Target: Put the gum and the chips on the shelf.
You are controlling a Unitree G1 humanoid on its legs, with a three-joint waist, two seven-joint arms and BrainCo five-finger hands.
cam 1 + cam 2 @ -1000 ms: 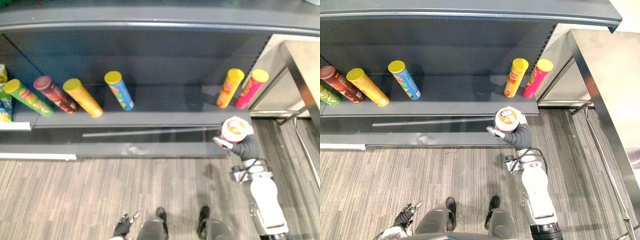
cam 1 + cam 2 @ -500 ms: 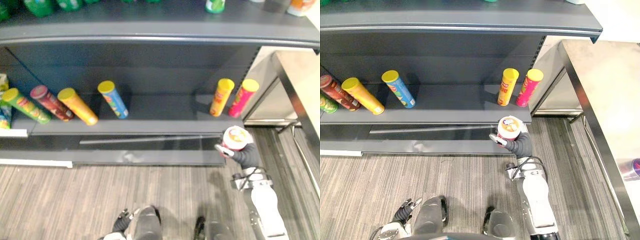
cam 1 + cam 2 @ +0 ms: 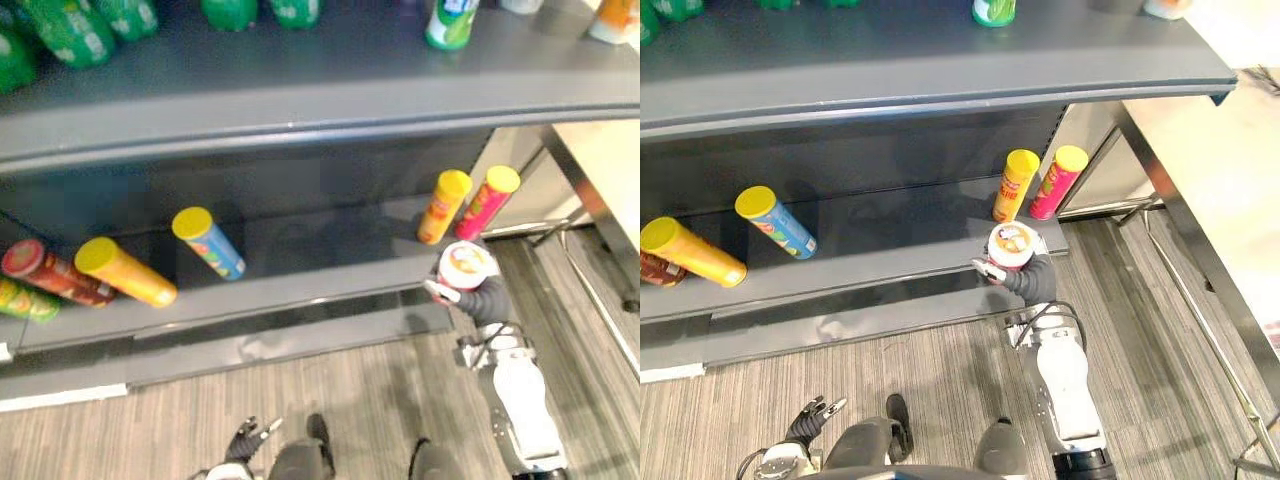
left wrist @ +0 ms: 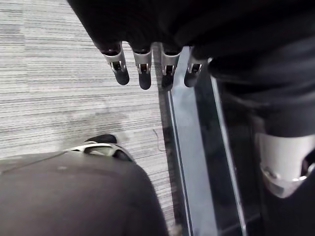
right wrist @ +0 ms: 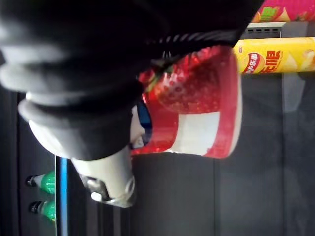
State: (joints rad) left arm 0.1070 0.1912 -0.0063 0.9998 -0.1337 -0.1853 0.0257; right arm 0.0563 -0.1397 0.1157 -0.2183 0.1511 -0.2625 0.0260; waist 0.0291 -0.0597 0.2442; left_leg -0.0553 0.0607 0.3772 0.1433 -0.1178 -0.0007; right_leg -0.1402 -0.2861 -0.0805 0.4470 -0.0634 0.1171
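Standing before a dark grey store rack, the robot has its right hand (image 3: 1028,281) raised to the front edge of the lower shelf (image 3: 320,240). Its fingers are curled tight round a red-and-white tub (image 3: 464,266) with a strawberry print, probably the gum. The tub is upright, lid up, and whether its base touches the shelf lip is hard to tell.

Just behind the tub, on the shelf's right end, are a yellow chip can (image 3: 443,206) and a pink chip can (image 3: 487,203), side by side and almost touching. They crowd the corner nearest the hand. The middle of the shelf is bare. Further left sit a blue can (image 3: 209,243), an orange-yellow can (image 3: 124,271), a dark red can (image 3: 50,272) and a green can (image 3: 25,300).

The upper shelf (image 3: 300,95) juts out overhead, carrying green bottles (image 3: 70,30) and a green-and-white can (image 3: 450,20).

The right arm reaches forward and up from the robot's right side, with the wrist bent toward the shelf. The left hand (image 3: 250,440) hangs low over the striped grey floor (image 3: 380,400), its fingers (image 4: 142,69) loose, nearly straight and holding nothing.
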